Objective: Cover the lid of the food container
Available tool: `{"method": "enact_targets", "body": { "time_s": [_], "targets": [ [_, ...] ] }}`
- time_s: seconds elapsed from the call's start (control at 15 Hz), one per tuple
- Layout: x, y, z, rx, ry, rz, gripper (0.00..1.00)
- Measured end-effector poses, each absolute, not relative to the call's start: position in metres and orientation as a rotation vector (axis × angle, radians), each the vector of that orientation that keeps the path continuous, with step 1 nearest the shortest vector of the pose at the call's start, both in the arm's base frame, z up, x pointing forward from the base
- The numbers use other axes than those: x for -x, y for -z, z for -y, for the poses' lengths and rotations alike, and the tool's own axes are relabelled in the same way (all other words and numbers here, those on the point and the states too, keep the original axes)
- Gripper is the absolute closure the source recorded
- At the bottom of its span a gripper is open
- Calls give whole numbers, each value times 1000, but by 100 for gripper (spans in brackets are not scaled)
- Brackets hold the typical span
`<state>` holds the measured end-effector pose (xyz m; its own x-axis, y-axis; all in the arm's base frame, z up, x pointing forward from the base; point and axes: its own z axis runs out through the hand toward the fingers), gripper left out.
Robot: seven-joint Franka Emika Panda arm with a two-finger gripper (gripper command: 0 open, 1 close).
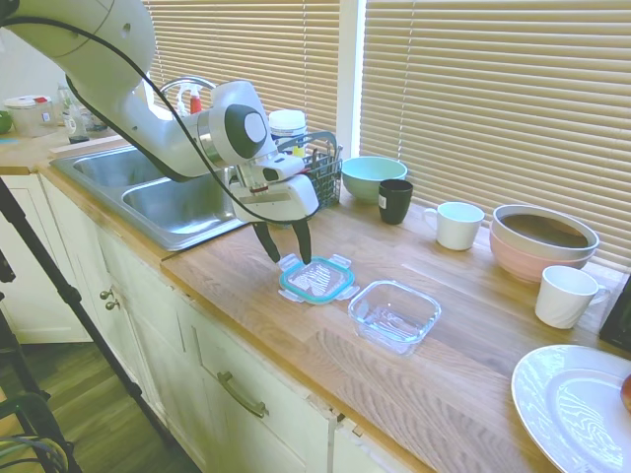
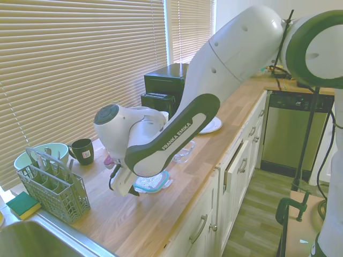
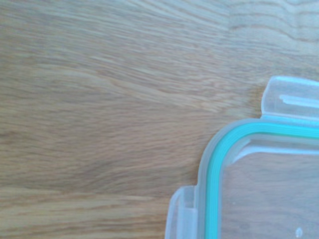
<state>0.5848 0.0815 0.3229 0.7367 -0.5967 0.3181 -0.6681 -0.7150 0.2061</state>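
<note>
The gripper (image 1: pixel 287 250) hangs low over the wooden counter (image 1: pixel 473 325), its 2 dark fingers parted by a clear gap and holding nothing. The fingertips stand at the sink-side corner of the lid (image 1: pixel 316 279), 1 finger just outside the teal rim and the other over the lid's near edge; whether either touches the plastic cannot be told. The wrist view shows that corner of the lid (image 3: pixel 259 184) off to one side, with bare wood filling most of the picture, so the tool seems to sit toward the lid's corner, not its middle.

The lid lies flat on the counter, tabs spread. The glass container (image 1: pixel 394 314) sits just beside it, on the side away from the sink (image 1: pixel 182 202) and slightly nearer the counter's front edge, empty and uncovered.

The lid is roughly square, so no axis matters much. What matters is direction: the container lies beyond the lid from the gripper, so once gripped the lid would travel onward, away from the sink.
</note>
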Motion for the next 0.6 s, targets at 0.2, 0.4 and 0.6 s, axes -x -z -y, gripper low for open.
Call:
{"method": "enact_targets", "body": {
  "time_s": [0.2, 0.4, 0.6],
  "targets": [
    [-594, -319, -83, -2612, -326, 970, 0],
    [-603, -319, -87, -2597, -332, 953, 0],
    [-607, -318, -90, -2576, -315, 945, 0]
  ]
}}
